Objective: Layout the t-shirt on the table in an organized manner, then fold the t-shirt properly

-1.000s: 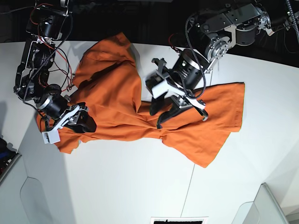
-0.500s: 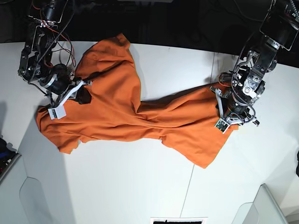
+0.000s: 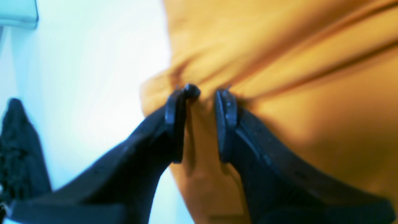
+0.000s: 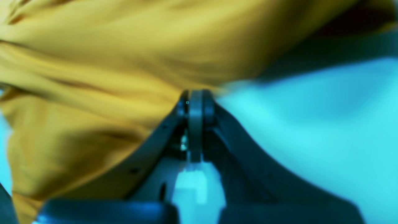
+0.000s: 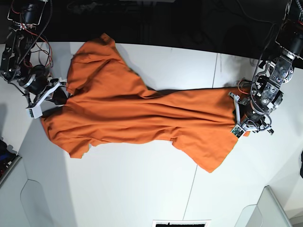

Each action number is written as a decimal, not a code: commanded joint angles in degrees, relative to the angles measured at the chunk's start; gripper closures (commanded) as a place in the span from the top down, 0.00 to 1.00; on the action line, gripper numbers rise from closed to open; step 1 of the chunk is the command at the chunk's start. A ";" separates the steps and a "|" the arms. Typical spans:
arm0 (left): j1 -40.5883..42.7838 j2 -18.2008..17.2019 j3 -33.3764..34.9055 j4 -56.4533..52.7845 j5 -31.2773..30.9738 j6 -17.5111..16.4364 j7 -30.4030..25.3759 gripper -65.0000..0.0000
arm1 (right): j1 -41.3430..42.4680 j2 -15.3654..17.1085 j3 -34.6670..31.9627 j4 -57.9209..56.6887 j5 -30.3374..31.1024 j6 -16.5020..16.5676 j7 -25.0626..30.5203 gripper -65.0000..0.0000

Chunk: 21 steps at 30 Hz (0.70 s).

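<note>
Left claw stands partly open, a narrow gap between its fingertips, both against the cloth with a ridge of it rising between them; whether they pinch it I cannot tell. Right claw is closed tight, its tips on an edge of the orange t-shirt, which is caught there.

Compared with the frame just before, the claws are farther apart: each has gone outward, toward its own side edge of the table. The shirt has gone with them, its middle pulled straighter and the raised flap leaning farther toward the right arm's side.

Both arms reach in from the far edge, bent downward, claws angled to the cloth.

Nearest the base camera, a black patch in a white frame shows at the bottom of the view. Beyond it is bare white tabletop with a thin dark seam. The shirt lies farther back, stretched crosswise and rumpled, long creases running between the claws. One loose corner points toward the near edge, and the bunched flap reaches farthest, toward the far edge.
</note>
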 commanded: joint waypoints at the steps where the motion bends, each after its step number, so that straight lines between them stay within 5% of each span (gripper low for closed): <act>1: -1.77 -0.96 -0.55 0.61 -0.07 0.44 -0.44 0.27 | 1.51 0.57 0.17 2.10 3.02 0.07 0.24 0.00; 6: -2.29 -1.16 -0.55 3.10 -0.87 0.44 1.22 0.27 | -0.22 -0.59 0.17 9.16 7.50 1.09 -6.99 0.00; 16: -3.15 -1.40 -0.55 14.10 -2.43 2.38 -0.22 0.27 | -14.62 -2.19 -0.02 20.11 8.55 1.09 -9.22 0.00; 21: -7.37 4.85 -0.55 9.42 -3.91 -0.87 -0.26 0.21 | -16.79 -4.22 -0.07 20.09 8.61 1.81 -9.01 0.00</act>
